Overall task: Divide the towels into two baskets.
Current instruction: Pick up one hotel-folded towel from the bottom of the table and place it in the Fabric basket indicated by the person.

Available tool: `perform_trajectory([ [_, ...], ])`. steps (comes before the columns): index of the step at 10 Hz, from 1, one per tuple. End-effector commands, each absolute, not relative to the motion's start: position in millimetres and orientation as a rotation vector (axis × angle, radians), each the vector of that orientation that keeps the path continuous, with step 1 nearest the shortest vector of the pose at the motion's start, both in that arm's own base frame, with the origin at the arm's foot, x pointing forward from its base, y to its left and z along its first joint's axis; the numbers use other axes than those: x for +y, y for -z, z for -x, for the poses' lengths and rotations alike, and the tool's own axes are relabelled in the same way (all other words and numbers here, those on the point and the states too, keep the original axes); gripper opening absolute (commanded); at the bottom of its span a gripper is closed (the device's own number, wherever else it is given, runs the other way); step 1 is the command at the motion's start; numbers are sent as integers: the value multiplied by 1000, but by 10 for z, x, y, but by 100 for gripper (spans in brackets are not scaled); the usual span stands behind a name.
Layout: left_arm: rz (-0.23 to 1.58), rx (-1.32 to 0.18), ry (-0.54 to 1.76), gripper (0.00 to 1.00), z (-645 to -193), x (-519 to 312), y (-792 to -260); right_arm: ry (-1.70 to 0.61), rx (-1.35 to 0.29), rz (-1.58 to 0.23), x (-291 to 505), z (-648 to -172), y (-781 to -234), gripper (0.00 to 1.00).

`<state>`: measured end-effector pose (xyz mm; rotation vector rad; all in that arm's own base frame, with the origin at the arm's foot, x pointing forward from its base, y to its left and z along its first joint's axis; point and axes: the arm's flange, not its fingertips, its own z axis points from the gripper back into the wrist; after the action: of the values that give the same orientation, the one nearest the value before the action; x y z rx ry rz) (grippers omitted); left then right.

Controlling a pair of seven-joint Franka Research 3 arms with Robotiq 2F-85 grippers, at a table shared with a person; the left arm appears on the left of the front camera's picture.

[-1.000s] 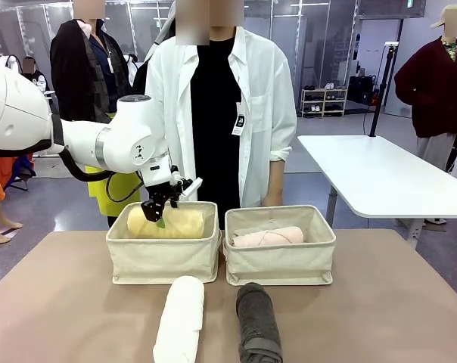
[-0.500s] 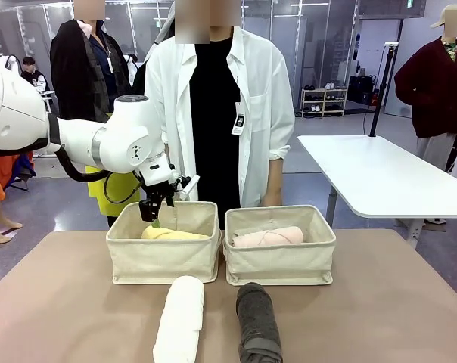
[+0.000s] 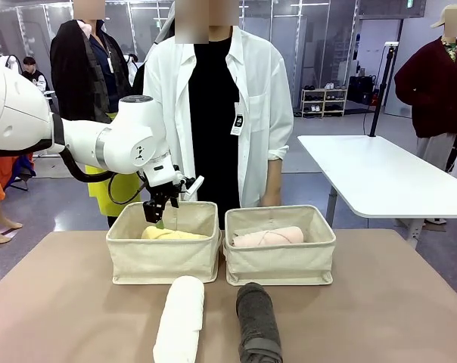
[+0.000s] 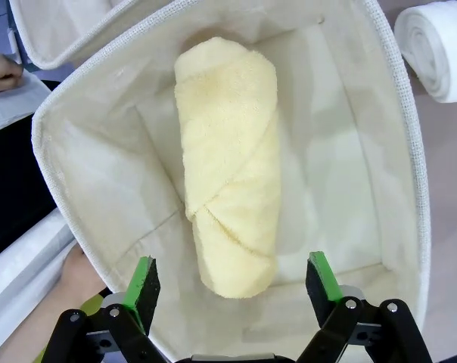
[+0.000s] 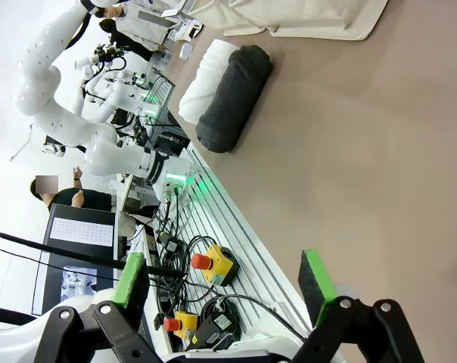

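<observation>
A yellow towel (image 3: 172, 234) lies in the left basket (image 3: 163, 261), free of any grip. Just above it hangs my left gripper (image 3: 162, 215), open; the left wrist view has the yellow towel (image 4: 232, 162) lying lengthwise beyond the gripper (image 4: 234, 283), apart from both green pads. The right basket (image 3: 280, 265) holds a pale pink towel (image 3: 268, 237). On the table in front of the baskets lie a white towel (image 3: 180, 318) and a dark grey towel (image 3: 257, 321). Low over the table, my right gripper (image 5: 223, 280) is open with nothing in it, far from the dark grey towel (image 5: 232, 87).
A person in a white shirt (image 3: 228, 106) stands close behind the baskets, hands near the far rims. The table's near edge with cables and red stop buttons (image 5: 213, 263) lies by my right gripper. A white side table (image 3: 380, 178) stands at the back right.
My left gripper opened and let the yellow towel drop into the left basket. It then held still over the basket.
</observation>
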<state>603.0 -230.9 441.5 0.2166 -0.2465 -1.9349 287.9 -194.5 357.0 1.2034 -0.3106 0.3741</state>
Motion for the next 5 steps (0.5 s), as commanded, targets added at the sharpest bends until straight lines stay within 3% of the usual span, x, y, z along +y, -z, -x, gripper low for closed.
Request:
perform_trajectory([
  [1, -229, -240, 1957, 98, -6060, -2251, -4422, -370, -332, -1205, -1926, -2852, -3575, 100],
  [4, -217, -246, 1934, 98, -6033, -2302, -4415, -370, -332, -1205, -1926, -2852, -3575, 100],
  [5, 32, -370, 1812, 98, -5948, -2117, -4656, -370, -332, -1205, -1926, -2852, -3575, 100],
])
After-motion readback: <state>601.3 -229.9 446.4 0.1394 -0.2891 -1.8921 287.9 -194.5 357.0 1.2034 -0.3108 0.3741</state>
